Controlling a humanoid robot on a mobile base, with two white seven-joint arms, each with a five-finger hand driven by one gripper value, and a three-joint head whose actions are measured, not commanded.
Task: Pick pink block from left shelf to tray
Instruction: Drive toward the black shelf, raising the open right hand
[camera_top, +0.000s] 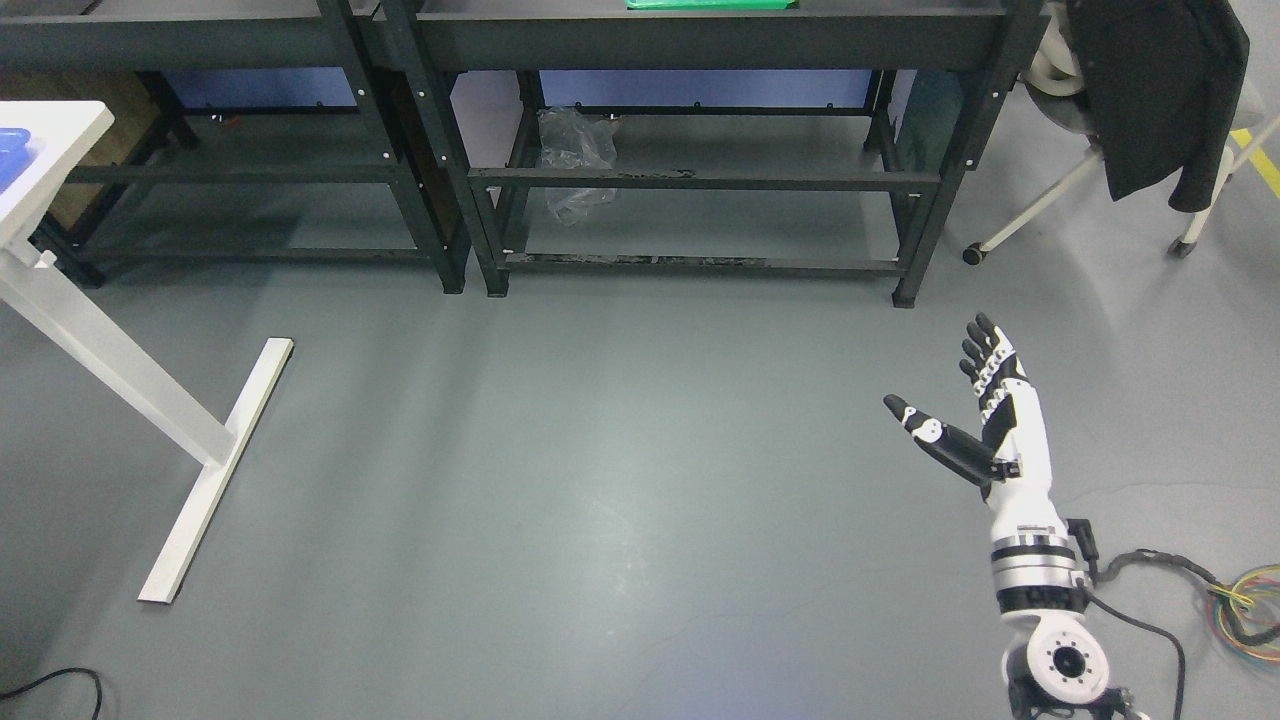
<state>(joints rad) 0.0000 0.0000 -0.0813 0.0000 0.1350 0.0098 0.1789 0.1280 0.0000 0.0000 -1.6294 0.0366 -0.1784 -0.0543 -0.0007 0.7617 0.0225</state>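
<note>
My right hand (945, 385) rises from the lower right over bare floor, fingers stretched straight and thumb spread, holding nothing. It is well short of the dark metal shelves. The left shelf (250, 175) stands at the back left and its visible lower levels hold nothing. No pink block shows anywhere. A blue tray (15, 150) peeks in on a white table (60, 125) at the far left edge. My left arm is out of view.
The right shelf (700, 180) holds a crumpled clear plastic bag (575, 160), and a green item (710, 4) lies on its top. The white table's leg and foot (215, 470) cross the left floor. A chair with a black jacket (1165, 90) stands at the right.
</note>
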